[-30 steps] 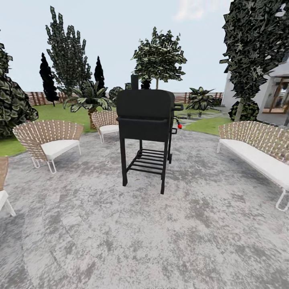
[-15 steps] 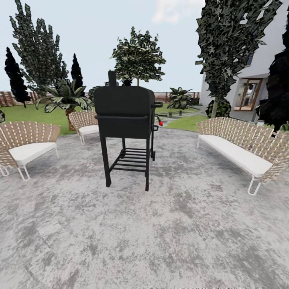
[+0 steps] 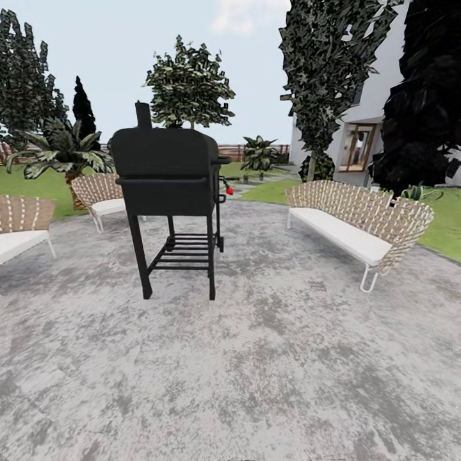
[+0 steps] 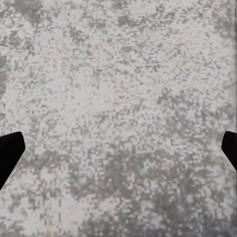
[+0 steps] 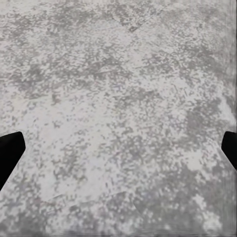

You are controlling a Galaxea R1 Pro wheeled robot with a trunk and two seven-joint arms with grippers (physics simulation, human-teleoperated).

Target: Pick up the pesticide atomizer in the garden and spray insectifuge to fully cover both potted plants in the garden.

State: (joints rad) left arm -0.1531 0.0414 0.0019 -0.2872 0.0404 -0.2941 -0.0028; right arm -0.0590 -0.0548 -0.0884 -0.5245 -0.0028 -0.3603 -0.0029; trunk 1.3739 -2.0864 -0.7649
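I stand on a grey paved patio, and the garden lawn lies beyond it. No pesticide atomizer can be made out. A small red-tipped thing hangs at the right side of a black grill, too small to identify. A low rosette of pointed green leaves sits on the grass behind the sofa, its pot hidden; I cannot tell whether it is one of the potted plants. My left gripper and right gripper hang over bare paving, both open with nothing between the fingers.
The grill stands ahead at the left. A long wicker sofa with white cushions is at the right, and wicker chairs at the left. A house wall, tall trees and a brown fence lie beyond.
The whole head view has swung to the right: the grill and chairs slid left in the picture, and more of the sofa, house and right-hand lawn came into view.
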